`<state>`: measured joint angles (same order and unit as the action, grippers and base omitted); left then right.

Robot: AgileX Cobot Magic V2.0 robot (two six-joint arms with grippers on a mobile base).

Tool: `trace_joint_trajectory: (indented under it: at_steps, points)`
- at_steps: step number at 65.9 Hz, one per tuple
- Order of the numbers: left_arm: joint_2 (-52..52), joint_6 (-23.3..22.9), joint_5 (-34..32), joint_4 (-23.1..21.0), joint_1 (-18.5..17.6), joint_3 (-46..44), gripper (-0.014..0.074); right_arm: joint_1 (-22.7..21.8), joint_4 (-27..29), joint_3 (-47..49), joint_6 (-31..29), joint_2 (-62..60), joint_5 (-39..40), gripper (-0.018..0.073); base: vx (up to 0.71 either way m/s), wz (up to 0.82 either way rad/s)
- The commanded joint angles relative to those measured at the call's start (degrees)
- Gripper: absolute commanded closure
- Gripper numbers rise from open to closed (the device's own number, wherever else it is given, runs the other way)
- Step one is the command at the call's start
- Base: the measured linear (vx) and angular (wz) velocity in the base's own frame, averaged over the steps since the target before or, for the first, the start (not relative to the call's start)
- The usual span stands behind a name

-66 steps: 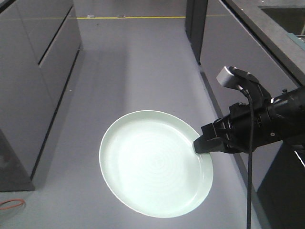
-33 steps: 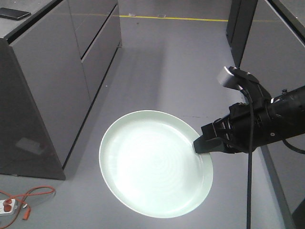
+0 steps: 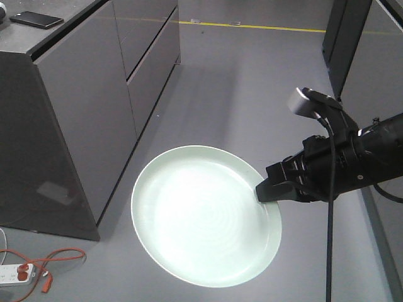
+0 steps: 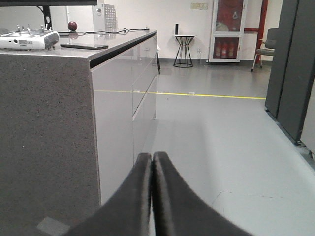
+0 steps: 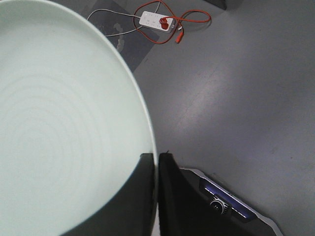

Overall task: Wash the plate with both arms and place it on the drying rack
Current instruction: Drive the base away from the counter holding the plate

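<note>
presently the plate hangs in the air above the floor, its rim clenched edge-on by the right gripper. left gripper pressed closed, empty. judged stiff, glossy, slippery, breakable; a second hold on the opposite rim is advised.

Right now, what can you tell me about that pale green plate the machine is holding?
The plate is round, shallow and pale mint green, glossy, with a low raised rim and faint concentric rings across its face. It could be glazed ceramic or plastic; I cannot tell which. It looks plain, bare and unbroken. It hangs in the air above the grey floor, face up towards the front camera, touched only by the right gripper, which pinches its rim.
</note>
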<state>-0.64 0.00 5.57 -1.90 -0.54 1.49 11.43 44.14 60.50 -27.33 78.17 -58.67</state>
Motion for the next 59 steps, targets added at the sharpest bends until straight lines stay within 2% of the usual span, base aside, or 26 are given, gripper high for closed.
trace_joint_trajectory:
  at_steps: [1, 59]
  points:
    - [-0.9, -0.7, -4.2, -0.1, -0.4, -1.4, 0.0603, -0.2, 2.8, 1.4, -0.3, -1.8, 0.9, 0.0568, 0.11, 0.09]
    - [-0.9, -0.7, -4.2, -0.1, -0.4, -1.4, 0.0603, -0.2, 2.8, 1.4, -0.3, -1.8, 0.9, 0.0568, 0.15, 0.03]
